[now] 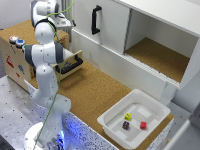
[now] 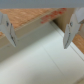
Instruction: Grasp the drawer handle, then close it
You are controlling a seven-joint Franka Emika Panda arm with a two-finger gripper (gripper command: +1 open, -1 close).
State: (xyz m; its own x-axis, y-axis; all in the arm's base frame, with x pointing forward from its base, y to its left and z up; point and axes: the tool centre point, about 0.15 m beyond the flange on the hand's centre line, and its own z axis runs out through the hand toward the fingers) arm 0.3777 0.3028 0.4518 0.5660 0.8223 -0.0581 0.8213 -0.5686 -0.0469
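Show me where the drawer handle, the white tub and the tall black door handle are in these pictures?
drawer handle (image 1: 73, 64), exterior view, middle of the black bar.
white tub (image 1: 111, 118), exterior view, its near rim.
tall black door handle (image 1: 95, 20), exterior view, middle of the upright bar on the white door.

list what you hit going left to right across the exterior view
wooden cabinet → open drawer with its handle → upright black handle → cork-lined compartment beyond that, white tray nearer the camera
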